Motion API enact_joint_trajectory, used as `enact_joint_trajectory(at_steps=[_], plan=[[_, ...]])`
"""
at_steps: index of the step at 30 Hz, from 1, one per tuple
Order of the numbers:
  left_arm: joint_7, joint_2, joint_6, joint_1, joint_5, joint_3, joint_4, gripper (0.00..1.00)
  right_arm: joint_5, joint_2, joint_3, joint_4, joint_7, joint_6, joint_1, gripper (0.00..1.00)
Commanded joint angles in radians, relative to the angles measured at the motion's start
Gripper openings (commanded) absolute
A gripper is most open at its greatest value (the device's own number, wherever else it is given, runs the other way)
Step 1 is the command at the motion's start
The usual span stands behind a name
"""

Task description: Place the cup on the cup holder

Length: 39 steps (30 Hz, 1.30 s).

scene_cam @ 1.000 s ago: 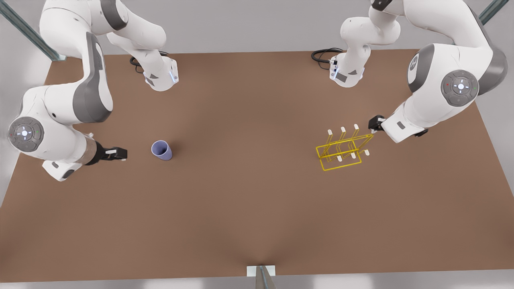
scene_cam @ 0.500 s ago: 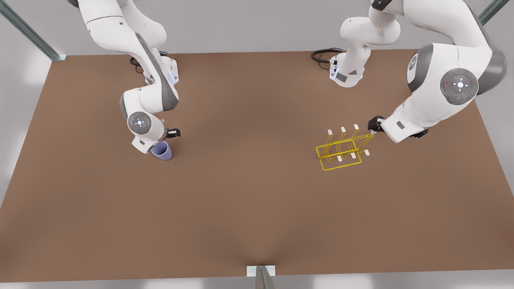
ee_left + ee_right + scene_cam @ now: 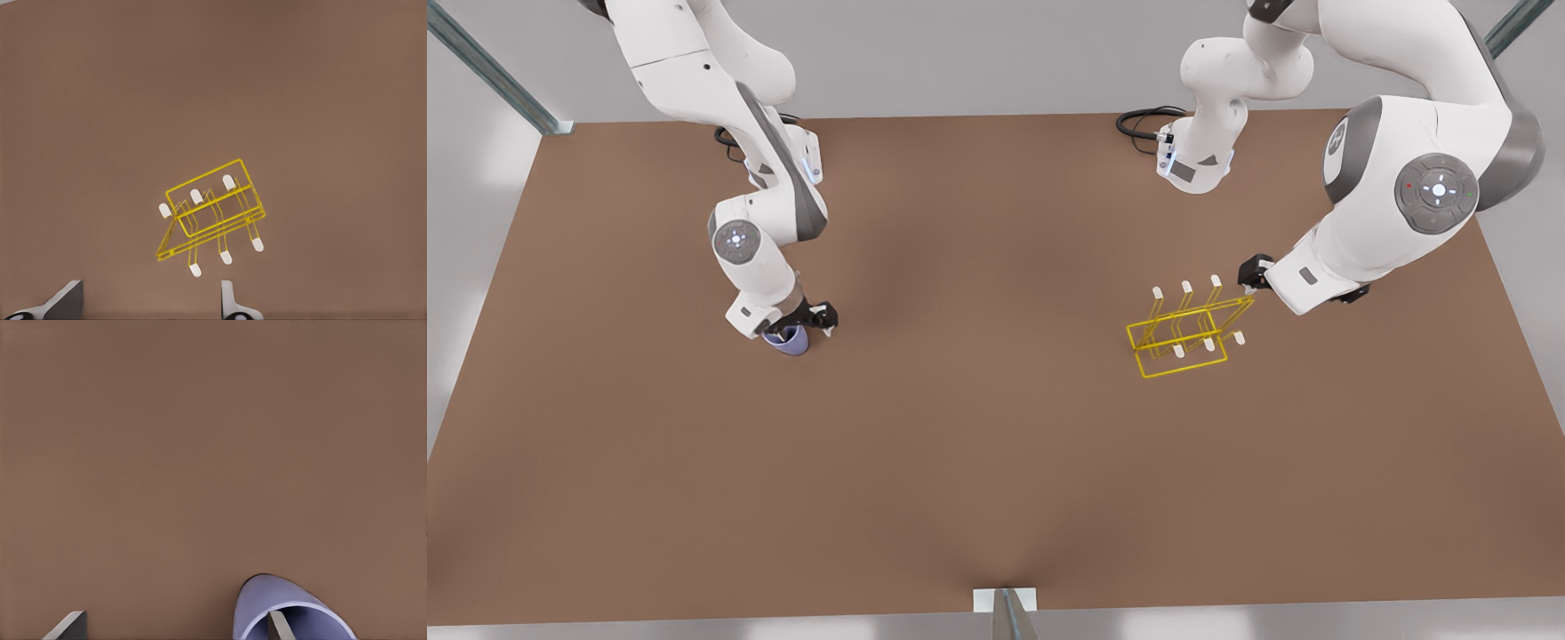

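The right gripper (image 3: 800, 331), fingers apart astride the small lavender-blue tapered cup's (image 3: 786, 342) rim, should close gently; the open left gripper (image 3: 1252, 283) waits beside the yellow wire cup holder (image 3: 1183, 331).

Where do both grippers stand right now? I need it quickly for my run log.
Right gripper: open, one finger inside the cup, the other outside; nothing held yet.
Left gripper: open, empty, waiting beside the cup holder.

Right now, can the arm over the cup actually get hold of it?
Probably yes. The right end effector sits at the cup, open, one finger inside the rim, the other outside. Nothing else is near it on the table.
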Motion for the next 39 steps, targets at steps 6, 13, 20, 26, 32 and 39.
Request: enact_joint_trajectory(at_steps=[6, 13, 20, 26, 32, 39], plan=[[0.000, -0.001, -0.016, 0.000, 0.001, 0.000, 0.000, 1.00, 0.002, -0.065, 0.002, -0.075, -0.007, 0.025, -0.024, 1.00], [0.000, 0.000, -0.016, 0.000, 0.001, 0.000, 0.001, 1.00, 0.002, -0.059, 0.001, -0.098, -0.008, 0.025, -0.026, 1.00], [0.000, 0.002, -0.011, 0.002, 0.001, 0.001, 0.000, 1.00, 0.002, -0.025, 0.002, -0.093, -0.007, 0.033, -0.021, 1.00], [0.000, 0.002, -0.016, 0.002, 0.001, 0.001, -0.003, 1.00, 0.002, -0.022, 0.013, -0.090, -0.005, 0.033, -0.013, 1.00], [0.000, 0.002, -0.016, 0.002, 0.001, 0.001, -0.005, 1.00, 0.003, 0.008, 0.016, -0.098, -0.005, 0.033, -0.019, 1.00], [0.000, 0.003, -0.014, 0.002, 0.001, 0.001, -0.005, 1.00, 0.003, 0.015, 0.015, -0.098, -0.008, 0.031, -0.041, 1.00]])
